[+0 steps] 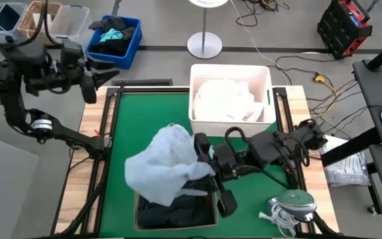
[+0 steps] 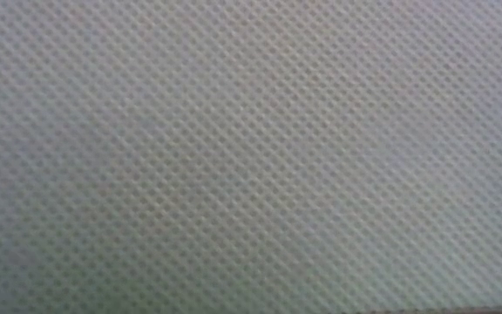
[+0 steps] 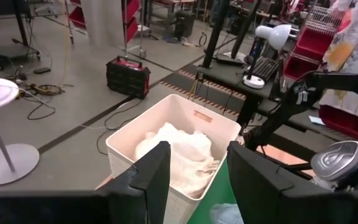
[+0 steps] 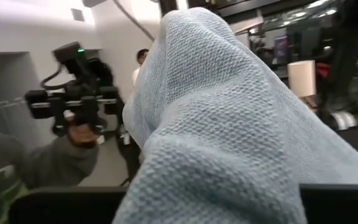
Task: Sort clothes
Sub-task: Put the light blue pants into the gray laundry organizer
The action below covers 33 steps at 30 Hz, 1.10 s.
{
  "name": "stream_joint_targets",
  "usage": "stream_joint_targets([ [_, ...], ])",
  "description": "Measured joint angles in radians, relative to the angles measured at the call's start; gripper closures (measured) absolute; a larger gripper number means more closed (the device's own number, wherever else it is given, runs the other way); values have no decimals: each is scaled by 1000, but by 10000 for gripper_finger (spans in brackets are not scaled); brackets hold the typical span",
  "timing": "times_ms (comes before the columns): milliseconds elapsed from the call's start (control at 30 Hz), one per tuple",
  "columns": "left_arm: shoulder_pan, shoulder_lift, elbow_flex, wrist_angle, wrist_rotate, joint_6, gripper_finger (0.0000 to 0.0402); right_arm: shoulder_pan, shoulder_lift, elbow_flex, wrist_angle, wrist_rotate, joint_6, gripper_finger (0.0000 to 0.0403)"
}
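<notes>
Light blue shirt (image 1: 161, 162) (bunched), green table (image 1: 151, 113)

Grey concrete floor (image 3: 73, 99), red toolbox (image 3: 128, 76), white desk lamp (image 3: 272, 37)

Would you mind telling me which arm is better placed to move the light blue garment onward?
The right. The right gripper already holds the light blue garment over the green mat, whereas the left gripper waits empty at the table's far left corner.

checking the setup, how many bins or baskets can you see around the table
3 for sure: a white basket at the table's far edge holding white clothes, a dark bin at the near edge under the light blue shirt, a small blue bin on the floor. Clear containers beyond it are partly cut off.
</notes>
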Motion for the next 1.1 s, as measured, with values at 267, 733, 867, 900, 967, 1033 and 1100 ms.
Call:
stream_joint_targets([
  [267, 0, -5, 0, 0, 0, 0, 263, 65, 5, 0, 10, -77, 52, 369],
  [733, 0, 44, 0, 0, 0, 0, 263, 98, 40, -1, 37, -27, 99, 369],
  [867, 0, 57, 0, 0, -1, 9, 263, 71, 53, -1, 41, -12, 94, 369],
  [900, 0, 59, 0, 0, -1, 16, 263, 64, 56, -1, 52, -12, 100, 369],
  [967, 0, 63, 0, 2, -2, 32, 263, 47, 68, -1, 101, -25, 121, 369],
  [1033, 0, 64, 0, 13, -3, 58, 263, 34, 82, -1, 156, -64, 131, 369],
  [1100, 0, 61, 0, 28, -16, 88, 263, 26, 102, -1, 215, -82, 142, 369],
])
